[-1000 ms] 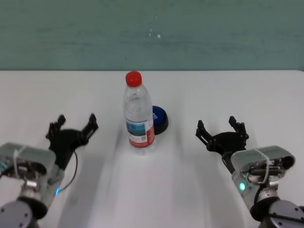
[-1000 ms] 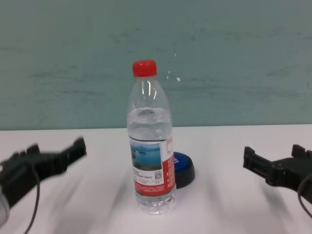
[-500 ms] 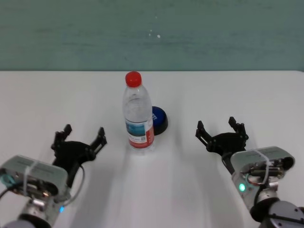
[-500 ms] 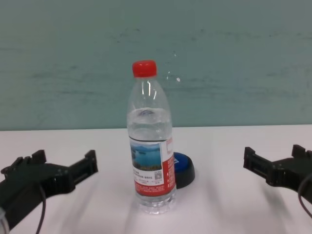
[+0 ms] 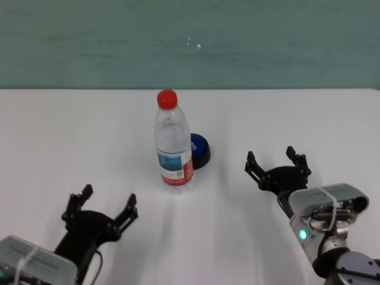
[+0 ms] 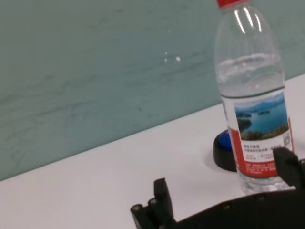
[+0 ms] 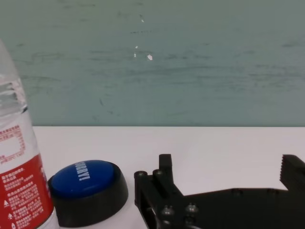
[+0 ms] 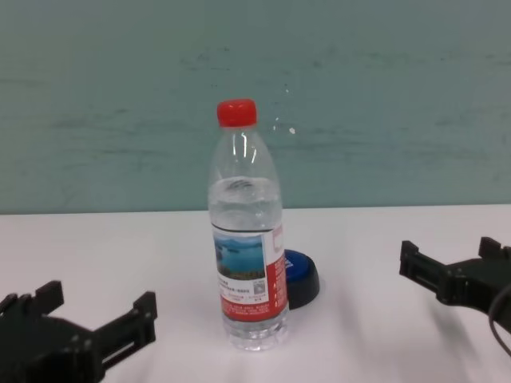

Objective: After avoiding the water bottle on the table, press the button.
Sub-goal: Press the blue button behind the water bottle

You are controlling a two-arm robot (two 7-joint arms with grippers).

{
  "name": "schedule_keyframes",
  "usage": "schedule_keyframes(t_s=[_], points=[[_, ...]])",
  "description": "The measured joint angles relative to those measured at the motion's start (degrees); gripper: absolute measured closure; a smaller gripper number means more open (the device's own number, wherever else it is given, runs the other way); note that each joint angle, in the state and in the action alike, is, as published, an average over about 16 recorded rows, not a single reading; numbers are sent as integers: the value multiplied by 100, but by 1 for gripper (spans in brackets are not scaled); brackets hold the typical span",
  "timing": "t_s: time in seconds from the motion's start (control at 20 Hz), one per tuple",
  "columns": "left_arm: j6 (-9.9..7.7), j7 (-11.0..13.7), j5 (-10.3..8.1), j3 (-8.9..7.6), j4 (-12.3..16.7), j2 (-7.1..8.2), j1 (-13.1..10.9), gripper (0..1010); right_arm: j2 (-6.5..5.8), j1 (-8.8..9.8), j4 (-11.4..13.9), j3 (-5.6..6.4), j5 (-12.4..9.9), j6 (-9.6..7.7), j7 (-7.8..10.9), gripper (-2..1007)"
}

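- clear plastic water bottle [image 5: 174,145] with red cap stands upright mid-table, hiding part of the blue dome button [image 5: 199,149] just behind it on the right.
- left gripper [image 5: 100,210] near left, fingers spread, empty.
- right gripper [image 5: 277,164] right of the button, fingers spread, empty.
- button not yet pressed; white table [image 5: 285,113].

The water bottle [image 5: 173,142] blocks the button [image 5: 199,149] from the left tool [image 5: 101,209]; the right tool [image 5: 277,165] faces bare surface [image 5: 237,196].

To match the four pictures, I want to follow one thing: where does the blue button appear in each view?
Head view: button behind the water bottle, to its right.
Chest view: low, right of the bottle's base.
Left wrist view: partly hidden behind the bottle.
Right wrist view: in full.
Shared landmark: the bottle.
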State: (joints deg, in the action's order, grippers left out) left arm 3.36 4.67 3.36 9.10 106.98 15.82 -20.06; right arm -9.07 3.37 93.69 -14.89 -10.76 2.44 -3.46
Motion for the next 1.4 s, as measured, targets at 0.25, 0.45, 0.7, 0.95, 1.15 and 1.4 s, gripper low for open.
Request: schedule_keyframes(t_s=[0.25, 0.45, 0.7, 0.95, 1.15, 1.4], points=[[102, 127, 114, -54, 111, 89, -255, 10, 0, 0, 0, 0, 0, 0, 0, 1], [203, 267, 145, -95, 61, 130, -282, 10, 0, 0, 0, 0, 0, 0, -1, 1], [324, 469, 99, -141, -136, 151, -118, 10, 0, 0, 0, 0, 0, 0, -1, 1], [406, 673, -53, -169, -384, 144, 169, 10, 0, 0, 0, 0, 0, 0, -1, 1], [438, 838, -193, -137, -580, 154, 413, 10, 0, 0, 0, 0, 0, 0, 0, 1], [451, 950, -267, -36, -808, 176, 690, 10, 0, 0, 0, 0, 0, 0, 0, 1]])
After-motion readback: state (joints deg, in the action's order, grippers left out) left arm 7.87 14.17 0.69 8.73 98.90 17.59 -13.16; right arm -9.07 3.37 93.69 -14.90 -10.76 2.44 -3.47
